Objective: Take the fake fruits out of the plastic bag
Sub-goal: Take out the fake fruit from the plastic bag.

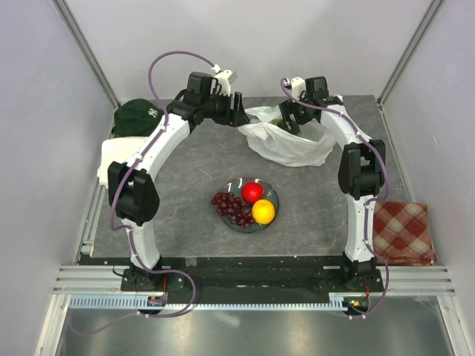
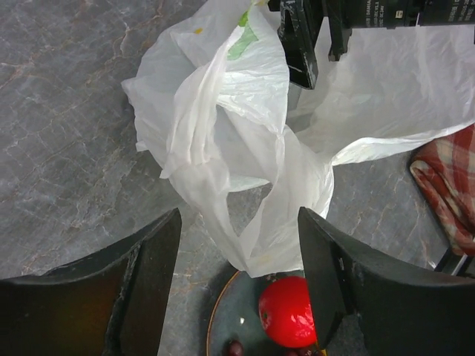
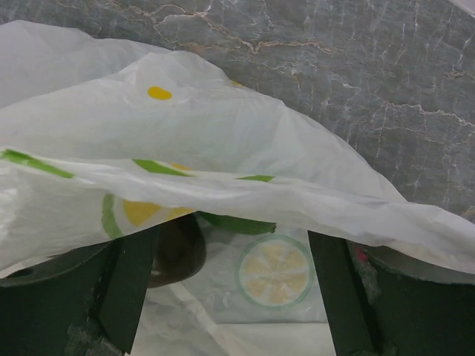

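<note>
While both arms lean over the bag: three of the fake fruits lie out on the teal-grey plate [image 1: 273, 196] near the middle of the table [image 1: 185, 163], and the job looks a little past half done.
Plate: the dark red grape bunch [image 1: 231, 208] sits at 9 o'clock, the red apple [image 1: 252, 192] at 12 o'clock and the yellow-orange fruit [image 1: 263, 212] at 4 o'clock, packed close together.
Plastic bag: the plastic bag [image 1: 293, 144], white, crumpled and printed with citrus slices, lies at 1 o'clock from the plate, with a twisted handle end raised at the left gripper's fingertips.
Left gripper: the left gripper [image 2: 239, 237] is partly open and closing, its jaws on either side of the bag's handle end on its 9 o'clock side.
Right gripper: the right gripper [image 3: 234, 259] is spread wide and grasps nothing, reaching into the bag's mouth from its 12 o'clock edge, a fold of film draped across its fingers.
Inside the bag: a dark fruit [image 3: 177, 248], probably the purple-brown one, shows through the opening just beside the finger at 9 o'clock in the right wrist view. A green band next to it could be print or the green piece; it cannot be told.
Left to do: lift out at least that dark fruit, then check the folds for anything hidden.
Bystanders: a dark green cap [image 1: 137, 115] lies at the table's 10 o'clock corner and a red checked cloth [image 1: 403, 232] at 4 o'clock.
</note>
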You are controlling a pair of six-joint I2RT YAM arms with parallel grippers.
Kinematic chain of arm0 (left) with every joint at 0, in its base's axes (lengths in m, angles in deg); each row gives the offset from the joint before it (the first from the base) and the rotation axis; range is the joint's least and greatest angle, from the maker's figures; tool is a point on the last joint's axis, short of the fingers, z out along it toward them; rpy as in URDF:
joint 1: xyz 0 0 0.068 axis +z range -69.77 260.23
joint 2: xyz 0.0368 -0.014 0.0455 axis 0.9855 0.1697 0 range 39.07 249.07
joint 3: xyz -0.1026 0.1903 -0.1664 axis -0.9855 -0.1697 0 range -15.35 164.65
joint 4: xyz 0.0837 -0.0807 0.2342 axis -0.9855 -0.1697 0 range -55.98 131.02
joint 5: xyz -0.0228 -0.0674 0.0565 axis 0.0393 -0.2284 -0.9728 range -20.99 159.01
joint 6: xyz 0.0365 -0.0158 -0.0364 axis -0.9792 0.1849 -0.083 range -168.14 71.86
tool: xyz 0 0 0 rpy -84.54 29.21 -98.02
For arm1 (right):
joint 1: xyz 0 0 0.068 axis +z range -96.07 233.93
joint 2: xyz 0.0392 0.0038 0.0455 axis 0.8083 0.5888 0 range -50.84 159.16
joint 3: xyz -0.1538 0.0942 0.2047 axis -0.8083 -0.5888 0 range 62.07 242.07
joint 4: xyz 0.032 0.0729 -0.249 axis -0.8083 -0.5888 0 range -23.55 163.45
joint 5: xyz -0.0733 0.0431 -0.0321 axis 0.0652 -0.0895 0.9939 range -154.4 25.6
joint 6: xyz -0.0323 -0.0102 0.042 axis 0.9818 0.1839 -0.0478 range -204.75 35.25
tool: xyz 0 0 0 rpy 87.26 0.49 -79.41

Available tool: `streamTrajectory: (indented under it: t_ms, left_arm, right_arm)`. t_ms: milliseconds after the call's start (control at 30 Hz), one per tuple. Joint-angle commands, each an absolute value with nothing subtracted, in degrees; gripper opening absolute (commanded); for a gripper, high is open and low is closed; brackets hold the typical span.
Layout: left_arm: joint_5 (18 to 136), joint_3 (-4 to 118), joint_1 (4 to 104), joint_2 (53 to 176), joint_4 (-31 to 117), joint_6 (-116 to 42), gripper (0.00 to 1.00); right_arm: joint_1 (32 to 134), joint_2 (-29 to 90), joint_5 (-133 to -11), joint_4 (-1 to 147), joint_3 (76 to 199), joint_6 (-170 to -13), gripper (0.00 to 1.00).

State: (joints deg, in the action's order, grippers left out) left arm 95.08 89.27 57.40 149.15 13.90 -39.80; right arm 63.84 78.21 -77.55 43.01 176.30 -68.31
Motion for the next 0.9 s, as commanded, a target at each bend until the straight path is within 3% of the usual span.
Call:
streamTrajectory:
  t_ms: [0, 67, 100, 167, 300, 567, 867]
  left_arm:
    - [94.7, 92.0, 57.0, 151.5, 14.1, -38.1, 0.68]
    - [95.2, 93.6, 56.9, 153.1, 14.1, -38.3, 0.59]
    - [95.6, 94.2, 56.7, 154.5, 14.4, -38.5, 0.47]
    - [96.7, 94.9, 56.6, 155.1, 14.3, -38.7, 0.33]
    - [95.5, 93.4, 56.5, 154.4, 14.3, -38.9, 0.18]
    - [93.3, 91.7, 56.5, 154.4, 14.3, -40.3, 0.07]
    - [91.6, 92.9, 56.5, 155.0, 14.3, -40.9, 0.06]
  right_arm:
    - [64.1, 80.9, -75.7, 43.7, 179.8, -66.8, 0.90]
    - [64.2, 82.6, -75.0, 44.3, 181.1, -66.3, 0.90]
    - [64.3, 84.6, -74.3, 44.3, 182.8, -65.8, 0.90]
    - [64.6, 86.3, -73.8, 44.2, 184.6, -65.2, 0.90]
    - [65.3, 90.0, -74.9, 44.5, 187.0, -62.2, 0.96]
    - [67.2, 95.1, -74.1, 49.1, 190.6, -56.5, 0.98]
    - [66.3, 88.1, -76.7, 48.9, 186.2, -54.9, 0.54]
